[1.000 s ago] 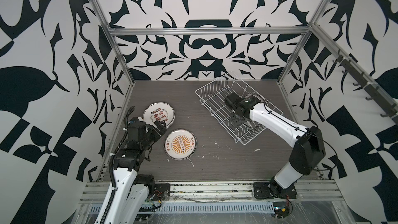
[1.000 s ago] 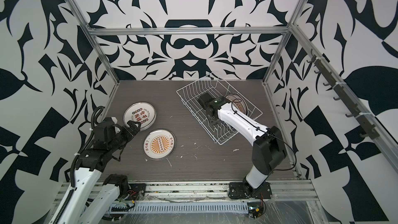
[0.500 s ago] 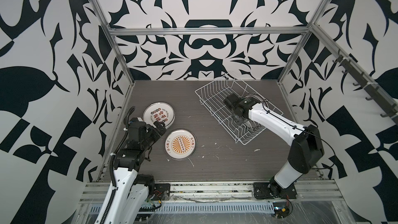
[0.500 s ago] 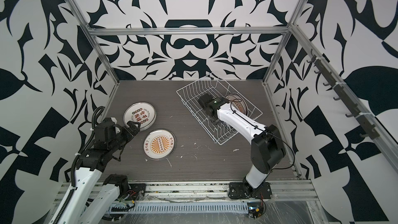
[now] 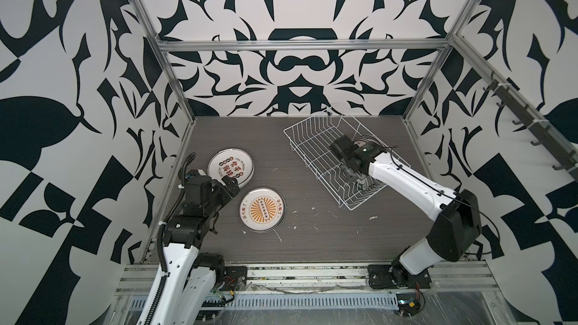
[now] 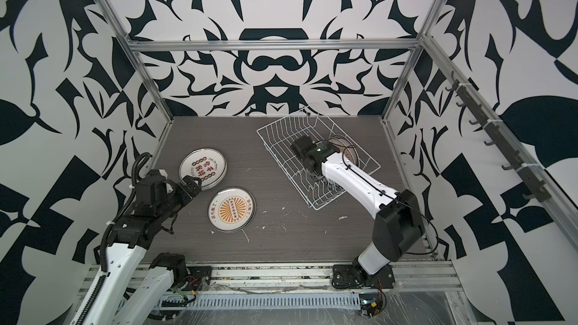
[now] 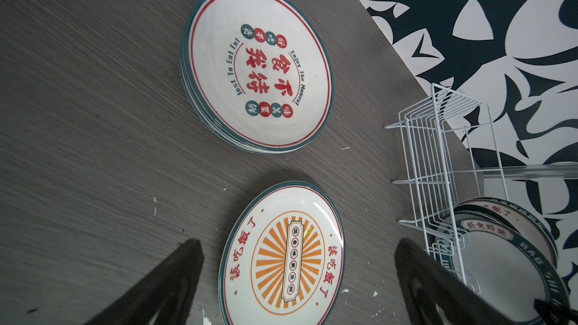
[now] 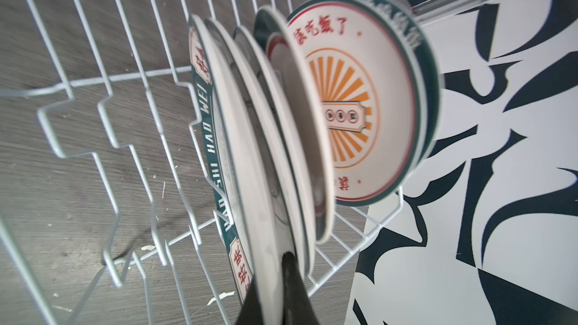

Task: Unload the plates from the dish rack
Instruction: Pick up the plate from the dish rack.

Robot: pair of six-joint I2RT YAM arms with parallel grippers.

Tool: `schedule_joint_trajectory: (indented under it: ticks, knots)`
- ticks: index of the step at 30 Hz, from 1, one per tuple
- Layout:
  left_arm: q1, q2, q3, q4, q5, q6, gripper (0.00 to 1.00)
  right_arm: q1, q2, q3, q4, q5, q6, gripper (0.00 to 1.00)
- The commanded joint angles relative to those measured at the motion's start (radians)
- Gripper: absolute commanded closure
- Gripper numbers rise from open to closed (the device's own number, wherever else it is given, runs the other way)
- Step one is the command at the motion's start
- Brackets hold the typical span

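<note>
Pinching a racked plate on the right, spread wide on the left.
In both top views: dish rack at the far right of the table, right gripper down inside it; left gripper beside the stacked plates and sunburst plate. Left wrist view: fingers spread above the table. Right wrist view: fingers clamped on the front plate, upright among others.
</note>
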Motion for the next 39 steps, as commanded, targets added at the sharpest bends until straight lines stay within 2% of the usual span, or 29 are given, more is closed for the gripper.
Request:
schedule_joint_trajectory:
  ticks: [1, 15, 25, 31, 39]
  knots:
    - [0.003, 0.008, 0.034, -0.042, -0.008, 0.020, 0.01, 0.009, -0.069, 0.033, 0.002, -0.059, 0.013, 1.00]
    - [0.003, 0.045, 0.034, -0.009, 0.043, 0.031, 0.01, 0.023, -0.158, 0.167, -0.071, -0.088, 0.021, 1.00]
    - [0.003, 0.063, 0.032, 0.007, 0.069, 0.033, 0.01, 0.026, -0.196, 0.184, -0.035, -0.185, 0.068, 1.00]
    - [0.003, 0.088, 0.033, 0.056, 0.146, 0.033, 0.01, 0.026, -0.253, 0.150, 0.078, -0.319, 0.180, 1.00]
    - [0.002, 0.150, 0.017, 0.189, 0.316, -0.014, 0.01, 0.018, -0.328, -0.061, 0.415, -0.631, 0.480, 1.00]
